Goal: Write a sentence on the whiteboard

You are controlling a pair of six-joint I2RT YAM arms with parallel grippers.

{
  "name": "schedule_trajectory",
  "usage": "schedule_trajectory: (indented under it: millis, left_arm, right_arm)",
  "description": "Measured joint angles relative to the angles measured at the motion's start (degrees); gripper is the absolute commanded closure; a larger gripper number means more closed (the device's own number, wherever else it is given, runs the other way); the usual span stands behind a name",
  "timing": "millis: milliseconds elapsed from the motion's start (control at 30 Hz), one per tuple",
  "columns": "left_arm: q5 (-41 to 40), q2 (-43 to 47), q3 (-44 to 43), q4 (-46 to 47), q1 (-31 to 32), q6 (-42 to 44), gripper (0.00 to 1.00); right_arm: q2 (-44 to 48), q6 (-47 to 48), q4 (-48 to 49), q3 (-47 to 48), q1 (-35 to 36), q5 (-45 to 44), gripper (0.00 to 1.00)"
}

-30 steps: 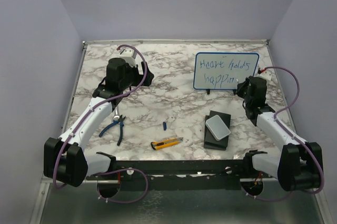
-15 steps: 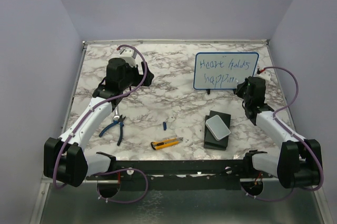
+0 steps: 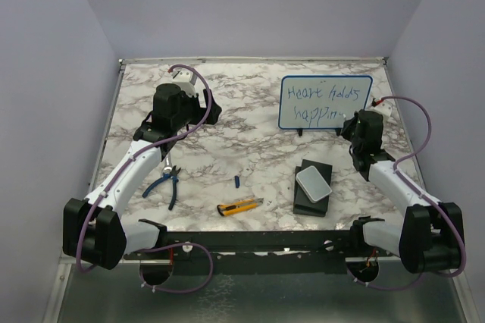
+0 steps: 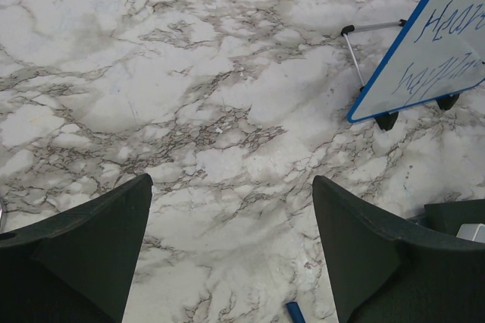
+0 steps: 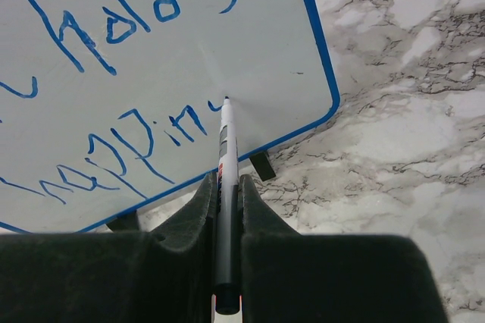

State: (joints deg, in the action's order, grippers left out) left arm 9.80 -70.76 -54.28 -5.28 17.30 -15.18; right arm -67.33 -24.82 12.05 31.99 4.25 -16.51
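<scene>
Right gripper [image 5: 225, 180] was clenched on the marker [image 5: 225, 137], tip at the whiteboard [image 3: 326, 103] standing far right on the worktop [image 3: 250, 141], just past "happin" in the sentence [image 5: 106, 31]; left gripper [image 4: 231, 217] hung spread and empty; pressing too hard could tip the probably light board backward.

The whiteboard [image 3: 326, 104] stands at the far right of the table [image 3: 250, 148]. Just before its near right corner is the right gripper [image 3: 352, 123], a marker [image 5: 224, 158] pinched between its fingers, tip at the board just right of the second line of the sentence [image 5: 144, 141]. The left gripper [image 3: 211, 108] hangs over the far left, well apart from the board. Nearer the arms lie pliers [image 3: 168, 183] on the left, then a small cap [image 3: 236, 180], with a knife [image 3: 240, 205] just before it. To the right, before the board, a box [image 3: 313, 183] rests on a flat block [image 3: 311, 207].
</scene>
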Motion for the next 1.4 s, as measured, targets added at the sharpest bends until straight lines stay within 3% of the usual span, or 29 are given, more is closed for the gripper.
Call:
schedule_trajectory:
  millis: [1400]
  left_arm:
    - [0.0,0.0,0.0,0.0,0.0,0.0,0.12]
  right_arm:
    - [-0.26,0.83,1.6,-0.37,-0.15,4.17,0.99]
